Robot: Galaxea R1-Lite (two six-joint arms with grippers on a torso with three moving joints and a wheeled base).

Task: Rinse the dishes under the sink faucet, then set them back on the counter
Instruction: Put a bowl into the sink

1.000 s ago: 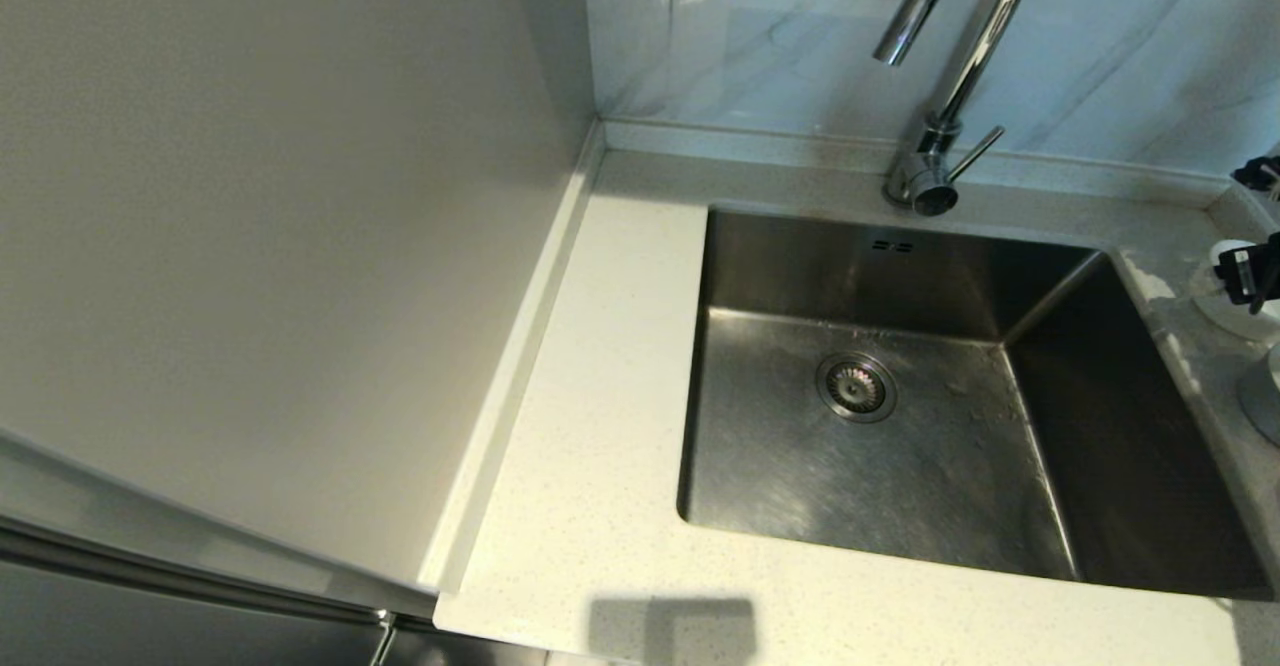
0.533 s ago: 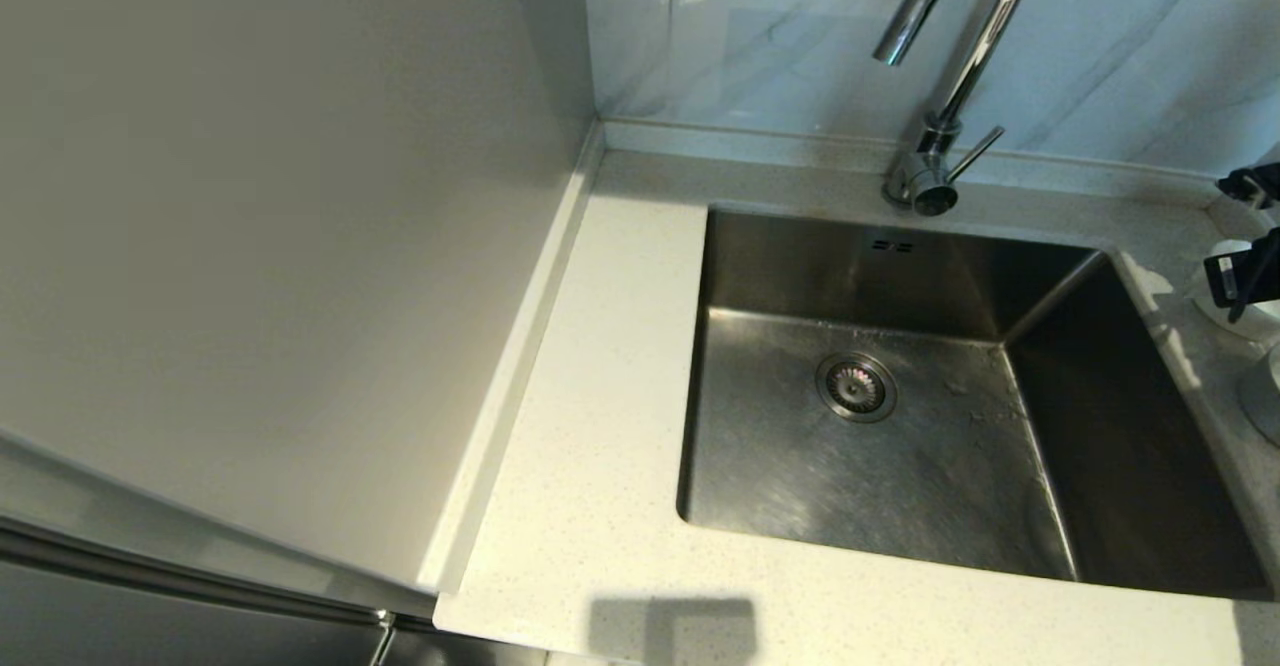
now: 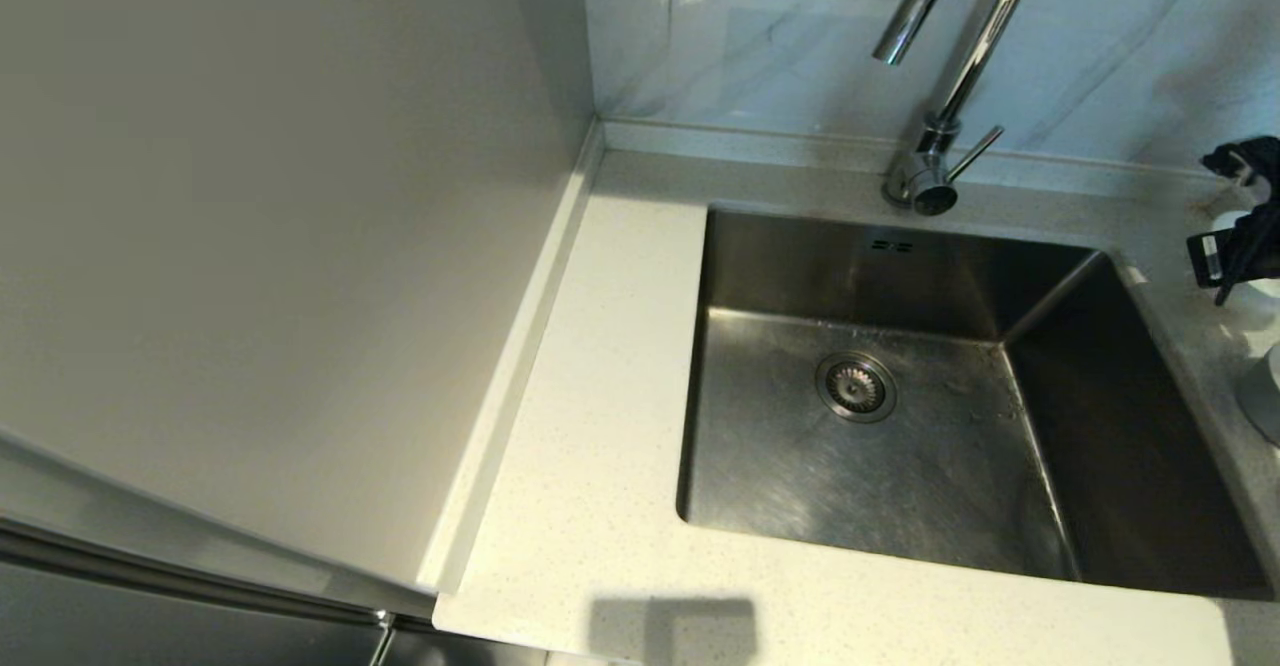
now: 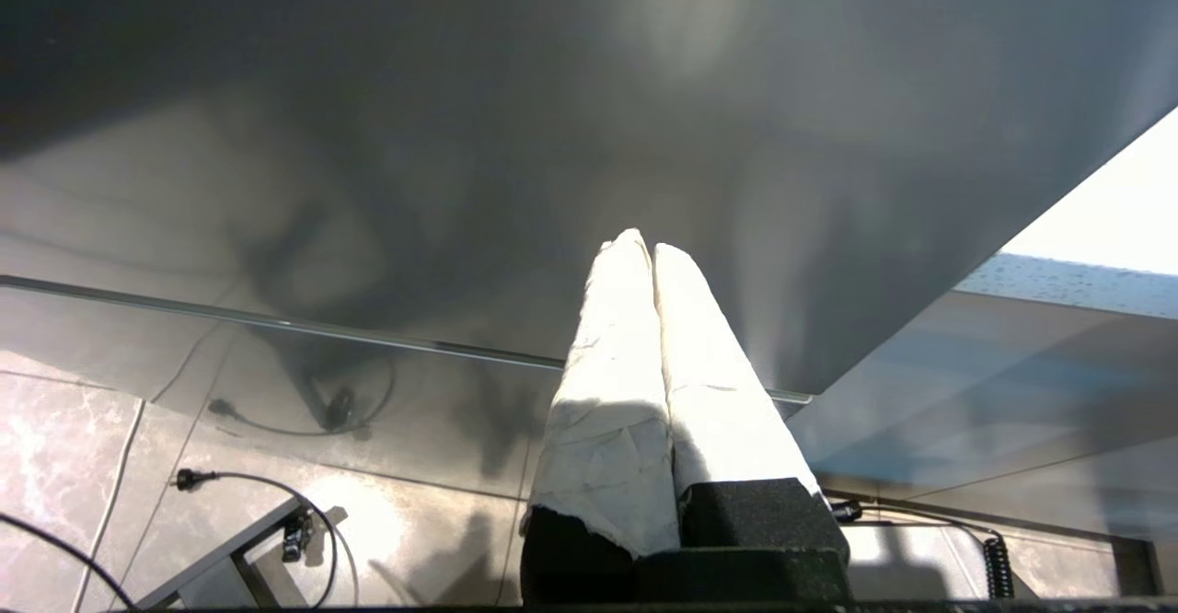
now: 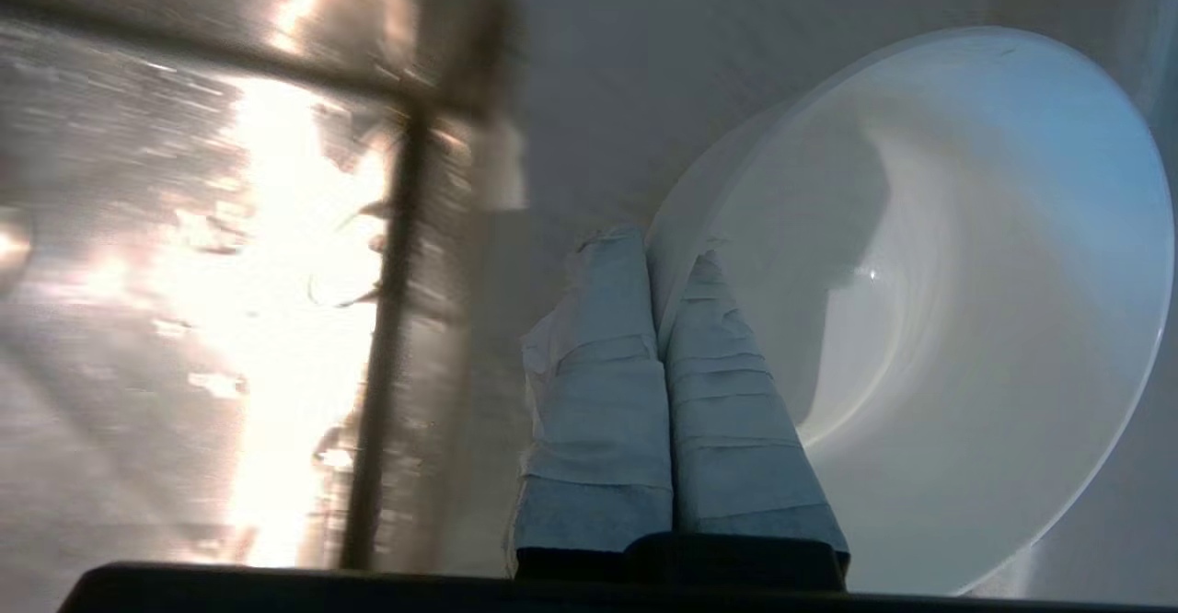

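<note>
looking down from the head, the sink [image 3: 900, 396] lies bare below the faucet [image 3: 950, 56], with the right gripper [image 3: 1240, 236] at its right edge over the counter [image 3: 600, 396]. the left gripper [image 4: 644, 249] has both fingers pressed together, holding nothing, away from the sink. the right gripper [image 5: 658, 254] pinches the rim of a white bowl [image 5: 966, 318] beside the sink's edge.

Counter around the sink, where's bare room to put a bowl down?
The counter has a wide bare strip between the left wall and the sink, and a band along its near edge. It is crowded right of the sink: the right gripper pinches a white bowl there, beside a grey object.
</note>
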